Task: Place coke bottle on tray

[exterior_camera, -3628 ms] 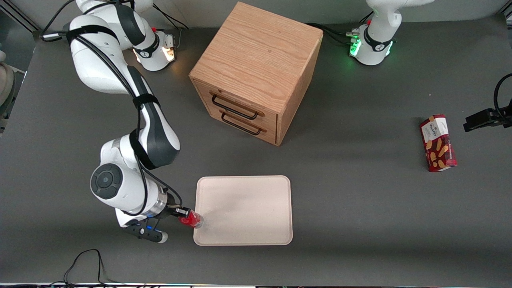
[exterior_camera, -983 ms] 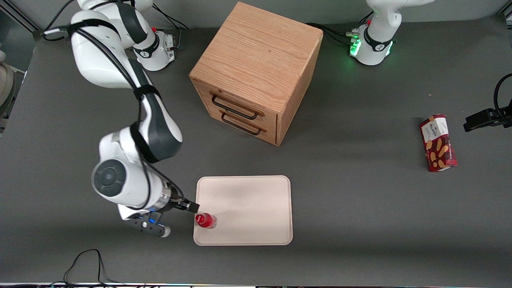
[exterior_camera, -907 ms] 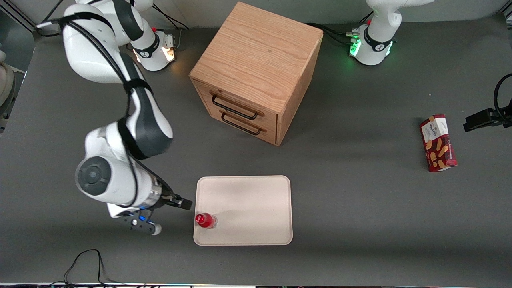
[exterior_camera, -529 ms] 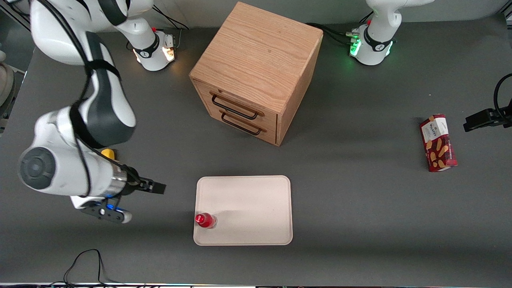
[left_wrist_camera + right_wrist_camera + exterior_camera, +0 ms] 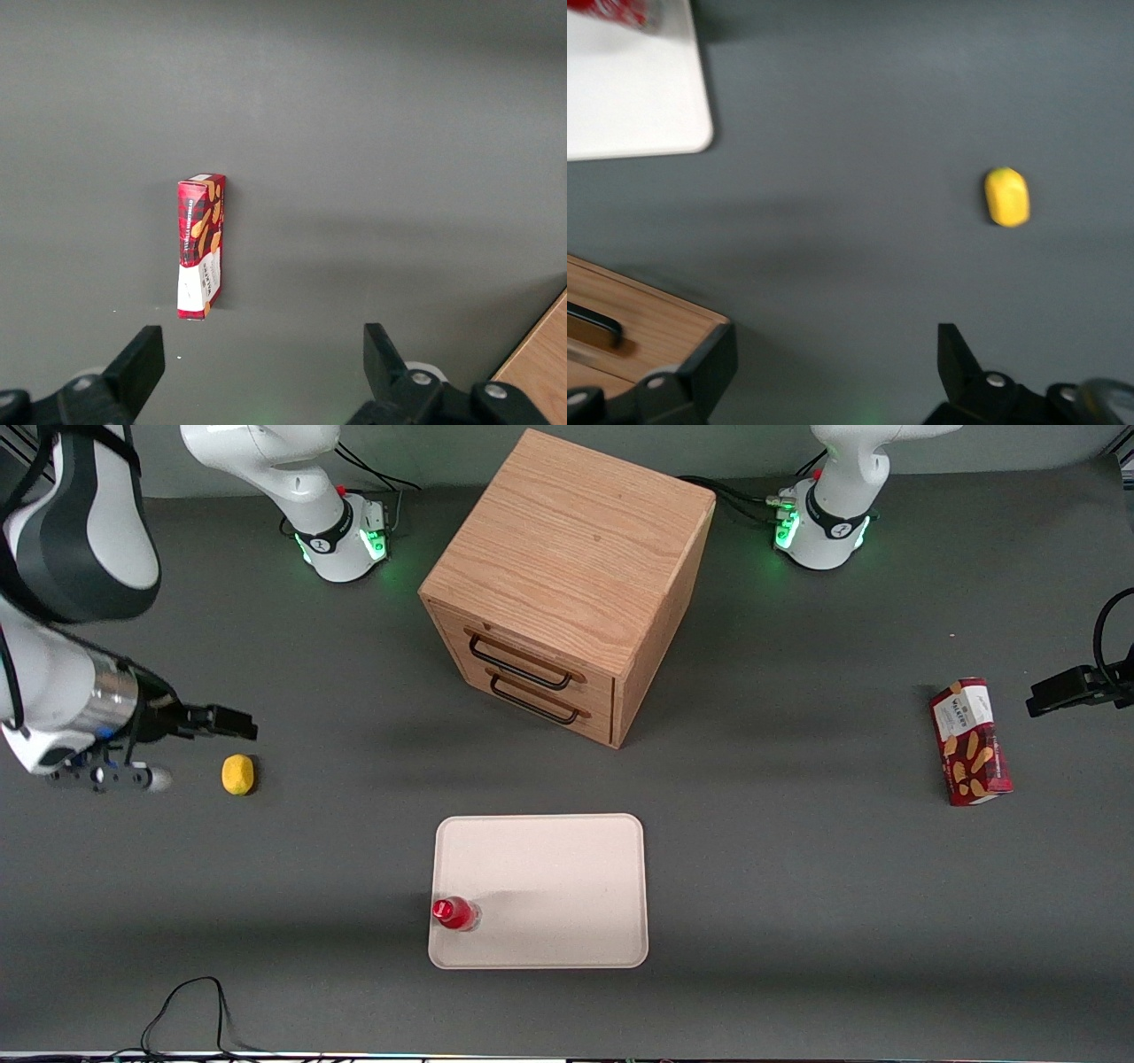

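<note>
Coke bottle (image 5: 454, 913) upright on tray (image 5: 549, 868), in the corner nearest the front camera on the working arm's side — nothing touching it. Gripper (image 5: 232, 728) raised toward the working arm's end of the table, well apart from tray, high up and to one side of the yellow lemon (image 5: 237, 774); fingers spread, empty. Wooden drawer cabinet (image 5: 567, 584) shut.

The gripper (image 5: 232, 727), fingers now spread and empty, has let go of the coke bottle (image 5: 454, 913); it now stands on the tray (image 5: 567, 886); a lemon (image 5: 237, 774) is uncovered.
</note>
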Robot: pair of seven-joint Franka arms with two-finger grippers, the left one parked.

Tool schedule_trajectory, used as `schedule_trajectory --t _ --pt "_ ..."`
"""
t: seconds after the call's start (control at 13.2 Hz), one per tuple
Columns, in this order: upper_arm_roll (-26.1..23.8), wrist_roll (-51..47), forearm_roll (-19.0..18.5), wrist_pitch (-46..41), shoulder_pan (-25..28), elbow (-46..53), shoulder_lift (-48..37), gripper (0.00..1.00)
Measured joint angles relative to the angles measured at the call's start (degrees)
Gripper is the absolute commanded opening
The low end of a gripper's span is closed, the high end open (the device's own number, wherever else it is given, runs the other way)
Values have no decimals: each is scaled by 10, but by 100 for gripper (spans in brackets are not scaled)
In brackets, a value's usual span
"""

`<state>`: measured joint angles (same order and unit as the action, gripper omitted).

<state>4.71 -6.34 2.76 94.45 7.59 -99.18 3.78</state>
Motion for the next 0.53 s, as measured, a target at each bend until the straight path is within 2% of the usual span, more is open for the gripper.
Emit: schedule_trajectory --t 0.15,0.53 --pt "-1 1 -14 5 2 -41 -40 100" --pt "7 2 -16 -11 -8 -41 -59 100"
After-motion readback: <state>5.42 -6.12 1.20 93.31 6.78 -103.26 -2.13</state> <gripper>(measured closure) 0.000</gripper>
